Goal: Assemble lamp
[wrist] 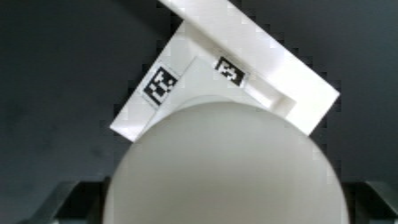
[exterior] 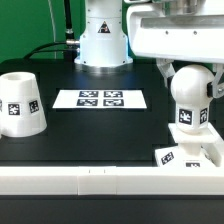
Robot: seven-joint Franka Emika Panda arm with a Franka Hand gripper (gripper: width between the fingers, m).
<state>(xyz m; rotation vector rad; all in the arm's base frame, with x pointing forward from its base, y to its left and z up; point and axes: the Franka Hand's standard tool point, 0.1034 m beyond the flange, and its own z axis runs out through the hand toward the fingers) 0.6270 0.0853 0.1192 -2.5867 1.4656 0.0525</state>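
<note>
Exterior camera low, across table [exterior: 100, 128] from arm [exterior: 102, 40]; wrist camera close above the shared bulb [wrist: 214, 165] and base [wrist: 240, 85].

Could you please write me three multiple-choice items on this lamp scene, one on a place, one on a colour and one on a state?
1. Where does the shade stand?
A. On the table, to the exterior view's left of the marker board.
B. Upon the marker board.
C. Off the table, in the air.

2. What colour is the table's surface?
A. White.
B. Black.
C. Red.

3. What is the gripper doing?
A. Open and empty.
B. Shut on the shade.
C. Shut on the bulb.

Answers:
1 A: the shade sits alone on the table at that side.
2 B: the table shows black around the white parts.
3 C: the wrist view shows the fingers against the bulb's sides, with the base below it.
</note>
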